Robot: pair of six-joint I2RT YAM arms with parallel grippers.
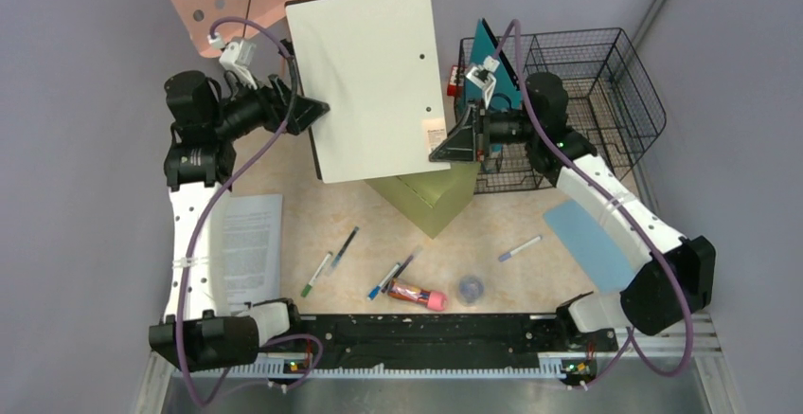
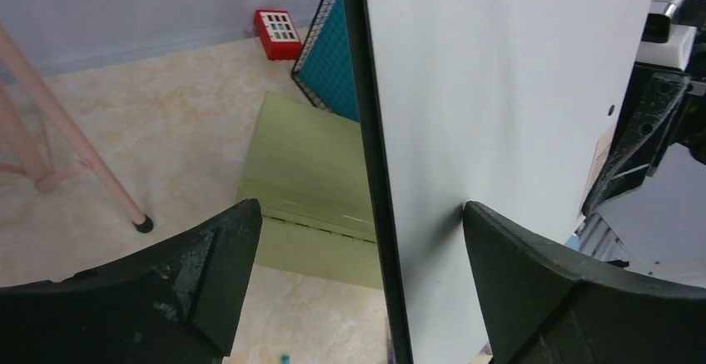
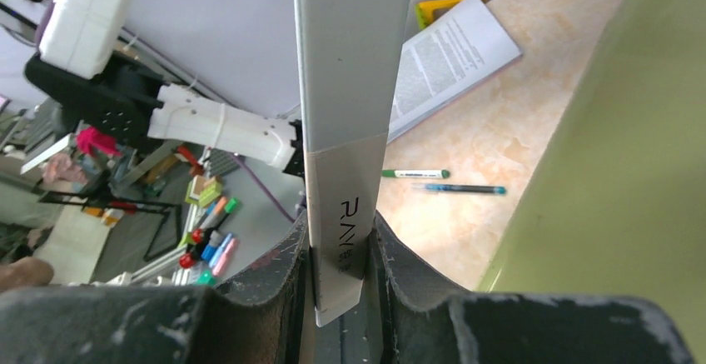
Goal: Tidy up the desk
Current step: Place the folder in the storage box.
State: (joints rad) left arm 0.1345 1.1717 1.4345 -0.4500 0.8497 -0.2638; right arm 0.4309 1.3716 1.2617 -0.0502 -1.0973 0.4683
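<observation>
Above the olive-green box [image 1: 431,196], toward the far middle of the bench [image 1: 492,220], a large white binder [image 1: 369,78] is hanging between the two arms. The right pincer [image 3: 341,251] is clamping its right edge, with both fingers pressing on the thin grey spine. The left pincer [image 2: 358,214] is straddling the opposite edge with its jaws standing wide apart. One finger is lying just beside the white face and the other is well clear of the dark edge, so it is not gripping anything. The binder's lower edge is not resting on the box.

The bench itself is stretching out below, beige and marbled. It is carrying a printed sheet [image 1: 248,243] at the near left and a blue sheet [image 1: 587,242] at the near right. Several pens, among them a green-capped pen [image 1: 317,275], are lying loose along the near side. A wire basket [image 1: 587,82] is standing at the far right.

As I judge it, the main risk is the one-sided hold. A wide panel pinched at a single edge is likely to be levering hard on that grip, and it may pivot or slide out if the right arm swings quickly. The open left jaws, sitting so close, could nudge the free edge and twist it. If the binder drops, it may strike the box or land among the pens and scatter them. Swinging it right risks catching the basket rim.
</observation>
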